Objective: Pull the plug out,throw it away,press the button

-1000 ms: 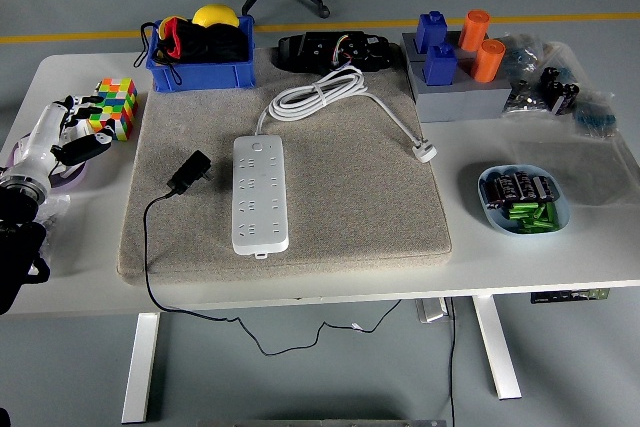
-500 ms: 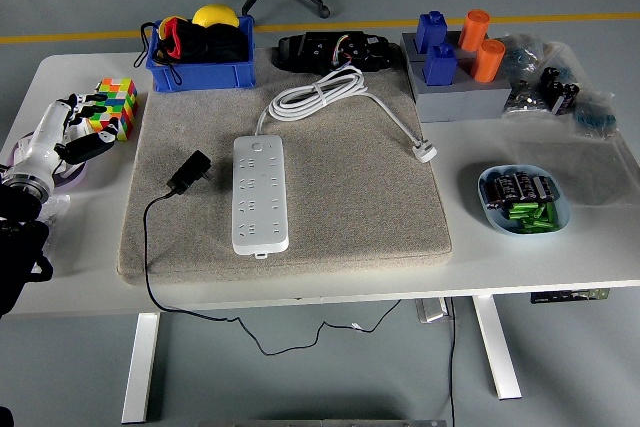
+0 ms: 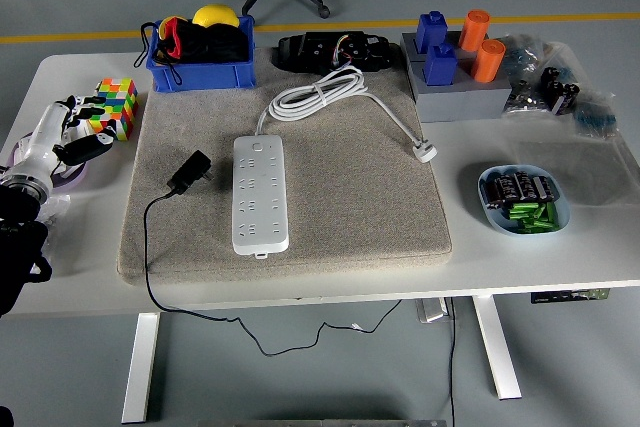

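A white power strip [image 3: 260, 193] lies lengthwise on the beige mat [image 3: 350, 197], its round button at the far end. No plug sits in its sockets. A black plug adapter [image 3: 189, 172] lies loose on the mat just left of the strip, its black cord running off the mat's front edge and under the table. The strip's own white cable [image 3: 318, 93] is coiled behind it and ends in a white plug [image 3: 425, 151]. My left hand [image 3: 72, 132] hovers at the table's left edge beside the mat, fingers relaxed and holding nothing.
A colourful cube [image 3: 114, 105] sits just behind my left hand. A blue bin [image 3: 197, 74] with a yellow ball stands at the back left. Blue and orange blocks [image 3: 455, 47] on a grey stand are back right; a blue bowl [image 3: 523, 200] of batteries sits right.
My left hand has stayed in place beside the cube. The plug adapter and power strip have not moved.
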